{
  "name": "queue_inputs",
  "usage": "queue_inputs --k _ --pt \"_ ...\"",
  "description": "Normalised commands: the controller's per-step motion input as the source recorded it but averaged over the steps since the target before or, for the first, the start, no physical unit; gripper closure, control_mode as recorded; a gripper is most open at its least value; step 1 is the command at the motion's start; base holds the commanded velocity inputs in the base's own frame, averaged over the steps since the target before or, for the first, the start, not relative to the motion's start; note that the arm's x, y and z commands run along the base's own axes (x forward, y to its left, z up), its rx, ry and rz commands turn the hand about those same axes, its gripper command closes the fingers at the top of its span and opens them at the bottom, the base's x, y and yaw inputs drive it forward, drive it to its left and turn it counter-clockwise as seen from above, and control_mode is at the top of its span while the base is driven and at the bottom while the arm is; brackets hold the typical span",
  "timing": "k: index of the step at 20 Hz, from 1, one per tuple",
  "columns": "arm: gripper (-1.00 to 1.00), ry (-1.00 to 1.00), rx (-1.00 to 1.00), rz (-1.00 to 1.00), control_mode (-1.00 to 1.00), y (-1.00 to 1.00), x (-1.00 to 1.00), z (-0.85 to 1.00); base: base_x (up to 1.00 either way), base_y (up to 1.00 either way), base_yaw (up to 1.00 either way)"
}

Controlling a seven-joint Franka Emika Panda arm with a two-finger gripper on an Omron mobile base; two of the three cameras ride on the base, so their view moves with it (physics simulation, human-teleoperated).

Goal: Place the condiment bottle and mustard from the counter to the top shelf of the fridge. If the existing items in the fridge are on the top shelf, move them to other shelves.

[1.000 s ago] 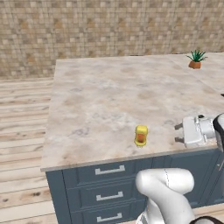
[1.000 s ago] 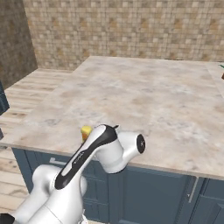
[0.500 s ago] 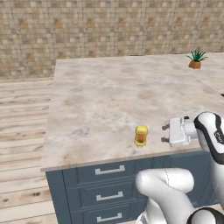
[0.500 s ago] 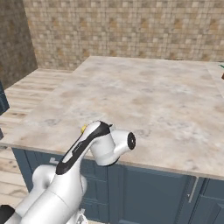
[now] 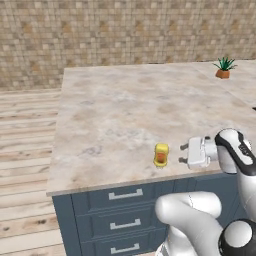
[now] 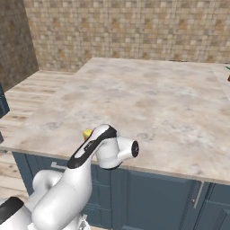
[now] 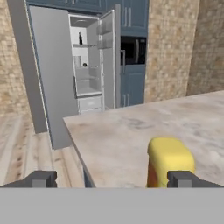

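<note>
The mustard (image 5: 161, 155), a squat yellow bottle with an orange label, stands upright near the front edge of the counter (image 5: 130, 110). My gripper (image 5: 183, 154) hovers just right of it, pointing at it, open, with nothing between the fingers. In the hand view the mustard (image 7: 169, 161) sits close ahead, off to the right, just behind the right fingertip (image 7: 183, 178). My arm hides most of the mustard (image 6: 87, 133) in the right base view. Across the room the fridge (image 7: 52, 74) stands open; a small dark shape, seemingly the condiment bottle (image 7: 80, 38), is on its top shelf.
A potted plant (image 5: 223, 68) stands at the counter's far right corner. Drawers (image 5: 125, 195) with bar handles run under the front edge. A pale cylinder (image 7: 78, 61) sits on the fridge's second shelf. A dark oven (image 7: 133, 50) is beside the fridge.
My gripper has moved left along the counter's front edge, closing most of the gap to the mustard. Its jaws stayed open and the mustard has not moved.
</note>
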Motion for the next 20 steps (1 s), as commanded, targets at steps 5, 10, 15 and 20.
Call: queue_inputs --k 5,10,15,20 --pt "-1.0 0.0 0.1 0.0 -1.0 0.0 0.13 -0.17 0.0 0.0 0.0" --pt "-1.0 0.0 0.04 0.0 -1.0 0.0 0.14 -0.05 0.0 0.0 0.0" --pt "-1.0 0.0 0.0 0.0 -1.0 0.0 0.21 -0.09 0.0 0.0 0.0" --pt "-1.0 0.0 0.0 0.0 -1.0 0.0 0.21 -0.13 0.0 0.0 0.0"
